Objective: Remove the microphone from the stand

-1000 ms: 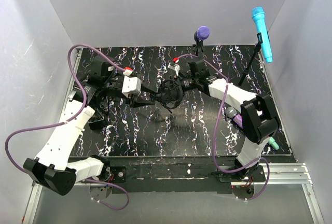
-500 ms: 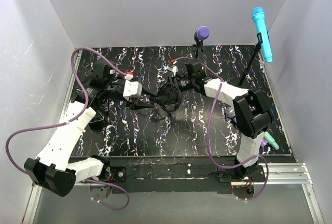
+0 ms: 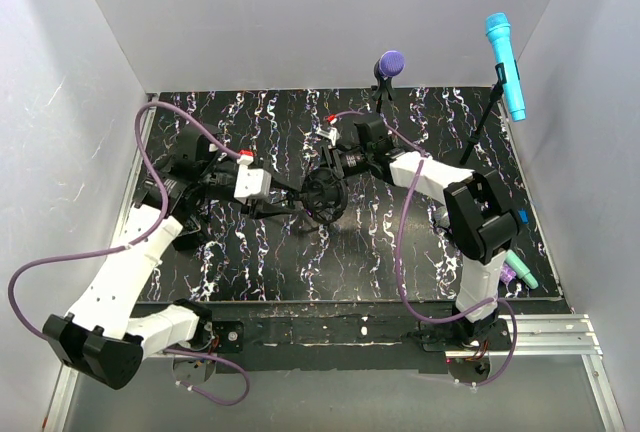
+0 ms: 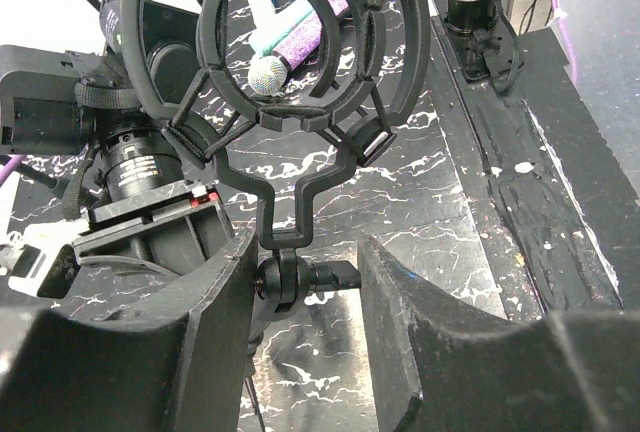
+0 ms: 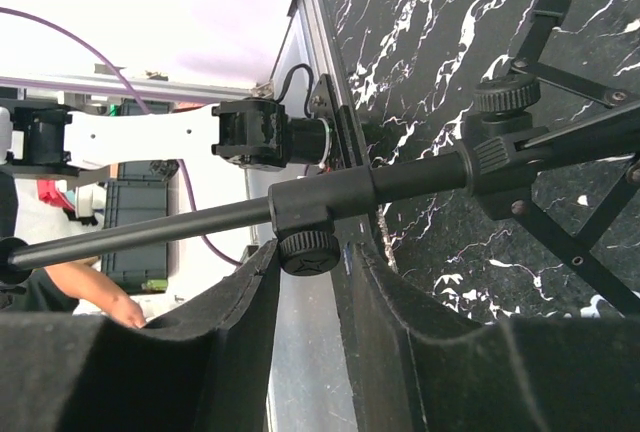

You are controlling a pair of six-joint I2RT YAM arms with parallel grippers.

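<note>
A black stand with a round cage-like shock mount [image 3: 325, 192] is between my two grippers over the middle of the table. No microphone shows inside the cage [image 4: 300, 42]. My left gripper [image 3: 285, 192] [image 4: 305, 282] is shut on the swivel joint [image 4: 285, 277] under the cage. My right gripper [image 3: 335, 165] [image 5: 308, 252] is closing on the clamp knob [image 5: 308, 244] of the stand's rod [image 5: 180, 227]. A purple microphone [image 3: 390, 62] sits on a stand at the back. A cyan microphone [image 3: 505, 67] sits on a taller stand at the back right.
Loose microphones, purple and teal, lie at the table's right front [image 3: 517, 274] and show through the cage in the left wrist view [image 4: 300, 37]. The stand's tripod legs [image 5: 560, 222] spread over the black marbled table [image 3: 250, 262]. White walls enclose three sides.
The right arm's elbow has swung in toward the centre, still partly covering the loose microphones at the right front. The left gripper and shock mount have shifted slightly. The left gripper keeps its hold, and the right gripper is closing.
</note>
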